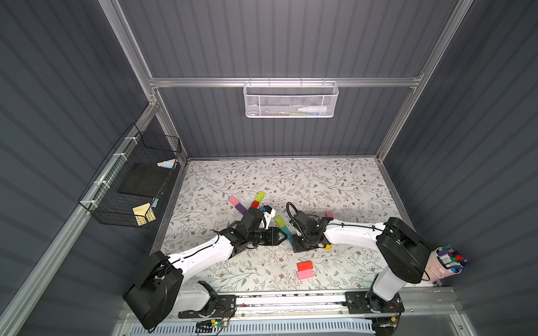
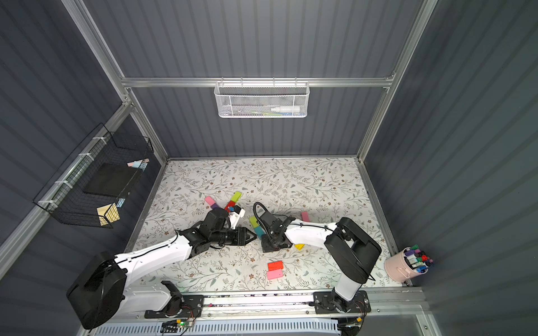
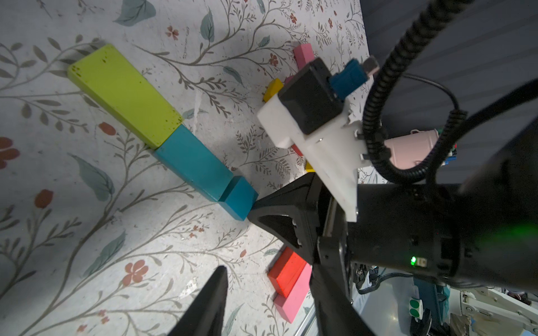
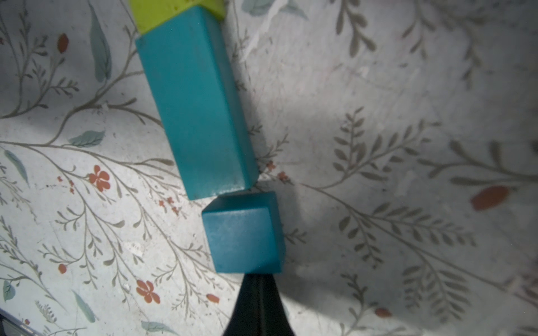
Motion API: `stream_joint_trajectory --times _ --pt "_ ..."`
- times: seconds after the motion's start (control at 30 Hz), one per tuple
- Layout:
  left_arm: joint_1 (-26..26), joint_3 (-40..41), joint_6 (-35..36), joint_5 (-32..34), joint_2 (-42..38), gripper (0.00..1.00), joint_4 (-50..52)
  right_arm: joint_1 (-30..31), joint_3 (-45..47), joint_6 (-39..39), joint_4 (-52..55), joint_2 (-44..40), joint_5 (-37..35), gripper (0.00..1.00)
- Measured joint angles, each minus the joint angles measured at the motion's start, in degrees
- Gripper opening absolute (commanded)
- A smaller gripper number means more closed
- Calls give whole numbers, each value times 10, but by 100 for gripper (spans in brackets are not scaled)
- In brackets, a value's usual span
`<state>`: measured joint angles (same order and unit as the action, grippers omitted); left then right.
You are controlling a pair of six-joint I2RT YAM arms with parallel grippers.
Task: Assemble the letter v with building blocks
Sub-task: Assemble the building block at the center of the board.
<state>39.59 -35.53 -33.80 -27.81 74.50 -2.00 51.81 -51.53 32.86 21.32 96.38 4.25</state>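
My right gripper (image 4: 257, 286) is closed with nothing between its fingers. The pinched tips press against one side of the teal cube (image 4: 243, 232). The cube sits at the end of the long teal block (image 4: 198, 107), touching or very nearly so, and is turned a little askew from it. A lime block (image 3: 122, 93) butts against the long block's other end. The three make one slanted line near the middle of the bench (image 1: 291, 180), with the cube at the end nearer the front edge.

My left gripper (image 1: 283, 237) points at that line from the left-edge side, near it but not touching. Its fingers (image 3: 209, 302) are parted and hold nothing.

Further toward the left edge, a pink block (image 1: 233, 200) and a purple block (image 1: 240, 208) lie end to end on one slant. A second lime block (image 1: 259, 196) and a red block (image 1: 254, 204) lie on another. The two slants draw together under my left wrist, which hides where they end.

Toward the front edge a second red block (image 1: 304, 265) and a second pink block (image 1: 305, 274) lie flat side by side, touching. A small yellow block (image 1: 328, 247) shows just beside my right wrist. A third pink block (image 1: 329, 214) lies on the far side of my right forearm.
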Motion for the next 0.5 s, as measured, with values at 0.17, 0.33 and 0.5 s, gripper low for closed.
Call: stream_joint_trajectory --times 0.17,0.33,0.5 --pt "0 0 4 0 1 51 0 -2 4 -1 -5 -3 0 0" --pt "0 -1 6 0 5 51 0 -3 6 -1 -7 -4 0 0" --pt "0 -1 6 0 11 51 -4 -6 4 -8 -6 -2 3 0"
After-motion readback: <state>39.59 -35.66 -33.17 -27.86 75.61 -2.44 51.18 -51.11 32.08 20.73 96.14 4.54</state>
